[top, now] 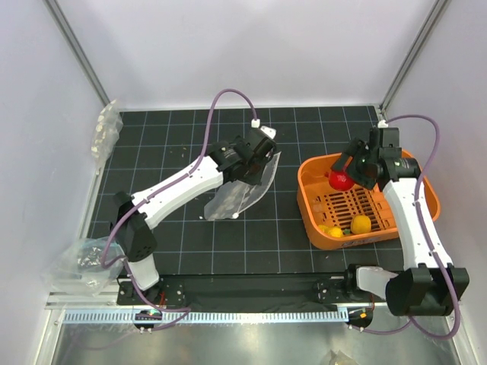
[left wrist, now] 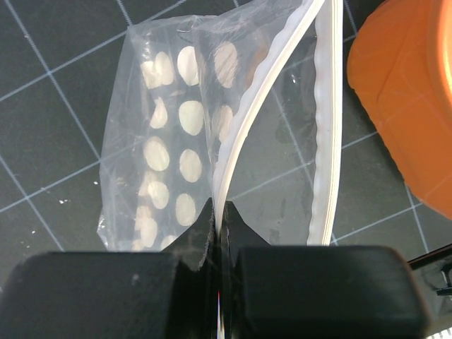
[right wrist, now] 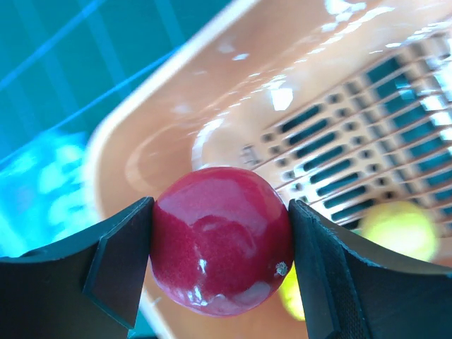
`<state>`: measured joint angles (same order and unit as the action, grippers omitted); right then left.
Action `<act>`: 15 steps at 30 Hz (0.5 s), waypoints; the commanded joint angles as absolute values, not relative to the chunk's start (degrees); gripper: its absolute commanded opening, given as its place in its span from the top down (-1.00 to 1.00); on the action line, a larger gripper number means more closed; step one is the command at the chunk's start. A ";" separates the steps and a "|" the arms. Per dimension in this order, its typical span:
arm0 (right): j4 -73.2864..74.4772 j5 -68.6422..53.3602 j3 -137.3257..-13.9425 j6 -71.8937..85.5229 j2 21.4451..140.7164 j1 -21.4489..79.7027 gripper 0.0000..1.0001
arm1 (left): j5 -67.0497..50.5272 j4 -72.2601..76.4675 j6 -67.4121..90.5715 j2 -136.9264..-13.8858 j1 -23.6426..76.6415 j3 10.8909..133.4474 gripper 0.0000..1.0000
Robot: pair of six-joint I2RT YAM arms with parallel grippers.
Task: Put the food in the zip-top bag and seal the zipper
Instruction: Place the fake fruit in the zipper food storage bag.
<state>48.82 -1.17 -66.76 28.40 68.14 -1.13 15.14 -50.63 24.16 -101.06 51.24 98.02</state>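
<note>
the clear flat plastic bag [left wrist: 176, 127] bears rows of white round dots and a whitish zipper strip [left wrist: 326, 120], the slotted plastic basket [top: 307, 198] is orange, one glossy round toy fruit [right wrist: 220, 240] dark red, a second toy fruit [top: 360, 224] yellow, the mat [top: 183, 129] black with pale gridlines.

Top camera high overhead, looking steeply down; wrist cameras very close-up; all three share orange basket [top: 307, 209].

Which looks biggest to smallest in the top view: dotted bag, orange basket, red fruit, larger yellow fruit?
1. orange basket
2. zip-top bag
3. red fruit and yellow fruit look alike; the red one, held in the right gripper, may be nearer the camera, so unranked.
</note>
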 commanded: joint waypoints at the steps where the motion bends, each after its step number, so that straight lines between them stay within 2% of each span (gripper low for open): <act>1: 46.94 -11.06 -69.51 32.16 64.35 -0.79 0.20 | 13.54 -50.45 25.40 -101.86 51.24 101.07 0.99; 7: 43.34 -17.66 -73.03 33.66 61.79 6.40 0.26 | 12.92 -51.06 25.49 -103.88 51.24 103.01 1.00; 13: 35.35 -14.26 -72.69 38.05 63.10 21.23 0.27 | 11.69 -51.42 25.93 -104.15 51.15 105.29 0.99; 15: 34.11 -13.27 -72.51 39.72 64.76 23.11 0.27 | 11.25 -51.33 26.28 -103.71 51.24 105.47 1.00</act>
<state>39.70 -13.91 -70.91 36.27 63.35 20.43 12.78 -51.48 25.34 -104.57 51.24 102.59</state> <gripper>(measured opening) 0.770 0.011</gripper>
